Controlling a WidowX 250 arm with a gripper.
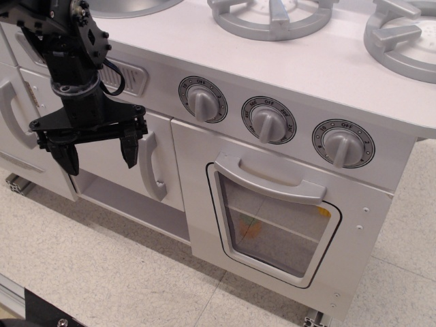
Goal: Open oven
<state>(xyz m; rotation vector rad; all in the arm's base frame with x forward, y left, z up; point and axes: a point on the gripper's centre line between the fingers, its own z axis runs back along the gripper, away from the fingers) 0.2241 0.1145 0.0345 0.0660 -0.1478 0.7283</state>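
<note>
The white oven [286,225] sits at the lower right of the toy kitchen. Its door has a rounded clear window [272,228] in a grey frame and a wide horizontal grey handle [269,178] along its top. The door is shut against the oven front. My black gripper [97,155] hangs at the left, in front of a plain cabinet door, well to the left of the oven handle. Its two fingers point down with a wide gap between them and nothing in it.
Three grey dials [272,121] run above the oven. A white cabinet door with a vertical grey handle [151,169] stands between the gripper and the oven. Grey burners [272,15] lie on the countertop. Speckled floor [102,272] lies below.
</note>
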